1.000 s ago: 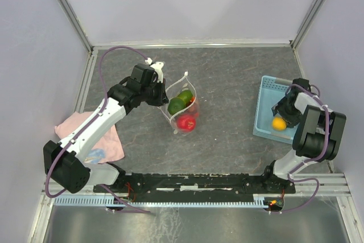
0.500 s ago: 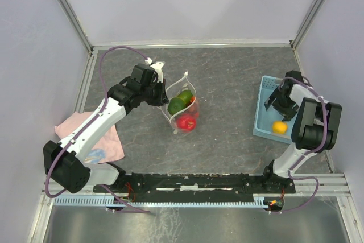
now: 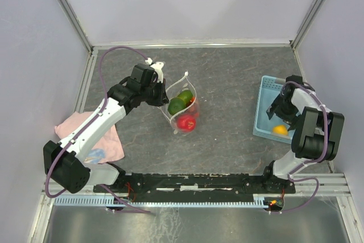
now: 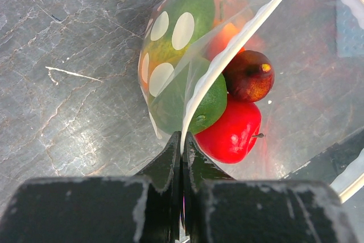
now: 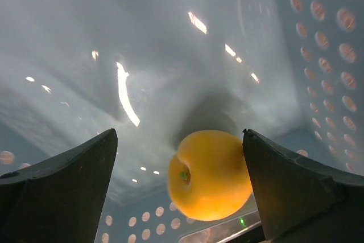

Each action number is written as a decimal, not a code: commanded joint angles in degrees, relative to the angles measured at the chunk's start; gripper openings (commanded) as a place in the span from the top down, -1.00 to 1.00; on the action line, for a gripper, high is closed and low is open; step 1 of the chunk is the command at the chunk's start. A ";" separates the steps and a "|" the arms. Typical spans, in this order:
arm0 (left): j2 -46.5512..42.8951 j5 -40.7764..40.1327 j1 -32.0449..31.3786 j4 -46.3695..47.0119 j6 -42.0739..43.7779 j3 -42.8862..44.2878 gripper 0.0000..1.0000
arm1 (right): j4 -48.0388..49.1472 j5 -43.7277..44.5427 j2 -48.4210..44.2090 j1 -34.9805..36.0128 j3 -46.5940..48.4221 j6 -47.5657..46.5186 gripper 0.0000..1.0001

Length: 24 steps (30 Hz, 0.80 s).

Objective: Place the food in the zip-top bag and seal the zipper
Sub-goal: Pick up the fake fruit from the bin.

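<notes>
Packing step: we see the left gripper (image 4: 182,140) clenched on the bag's (image 4: 149,86) zipper (image 4: 227,55) (fruit already inside), while the right gripper (image 5: 179,140), jaws spread, straddles a yellow fruit (image 5: 210,174) in the basket (image 5: 142,55). Next, we judge: close, lift, carry across.

Right gripper (image 5: 180,140) jaws spread wide, nothing clamped. Both dark fingers (image 5: 62,186) frame the bottom corners of the view. Yellow fruit (image 5: 209,174) sits on the basket floor between them, off-centre, close against the right-hand finger (image 5: 296,186) – can't tell if it touches. It is well apart from the left-hand one. Stem dimple faces left. The skin is glossy and unmarked. Light-blue basket (image 5: 318,44) fills the rest of the view – round perforations run up the right wall and show again at bottom left. Bright glare streaks cross the floor, with a soft shadow just behind the fruit.
</notes>
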 commanded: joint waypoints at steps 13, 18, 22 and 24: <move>-2.14 1.79 -0.05 2.06 -0.80 0.48 0.95 | 0.09 -10.20 -1.76 -0.05 -5.57 0.46 -0.83; -2.32 1.84 -0.07 2.02 -0.83 0.43 0.95 | 1.62 -10.05 -2.39 0.01 -6.27 0.81 -0.71; -2.32 1.77 -0.04 2.03 -0.83 0.46 0.95 | 2.13 -9.13 -3.33 0.06 -6.04 1.22 -0.46; -2.32 1.64 -0.04 2.04 -0.83 0.40 0.95 | 2.19 -8.50 -4.29 0.17 -6.01 1.10 -0.35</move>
